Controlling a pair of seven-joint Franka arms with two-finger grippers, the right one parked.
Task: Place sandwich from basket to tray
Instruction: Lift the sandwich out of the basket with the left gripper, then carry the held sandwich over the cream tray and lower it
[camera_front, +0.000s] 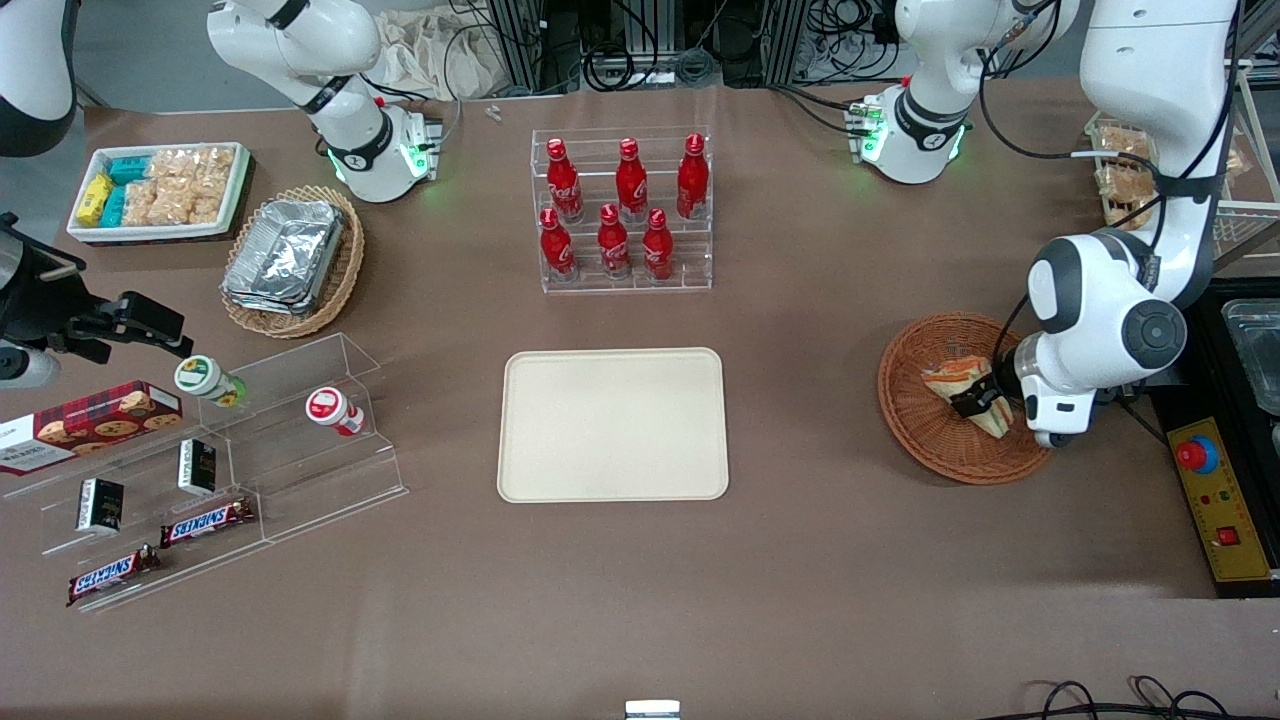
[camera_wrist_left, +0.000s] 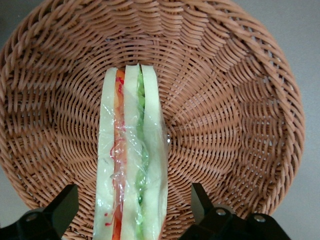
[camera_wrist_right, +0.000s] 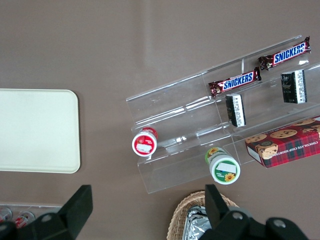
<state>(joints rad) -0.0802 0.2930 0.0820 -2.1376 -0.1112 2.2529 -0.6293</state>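
Hanging over the basket (camera_front: 935, 440), the gripper (camera_wrist_left: 134, 210) sits spread around the sandwich (camera_wrist_left: 132, 170) (not lifted yet), tray (camera_front: 612, 425) bare.

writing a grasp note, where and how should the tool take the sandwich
Across the two flat bread faces, coming from above. The sandwich stands on edge in the basket, layers up. The open tool already straddles it, one finger per bread face.
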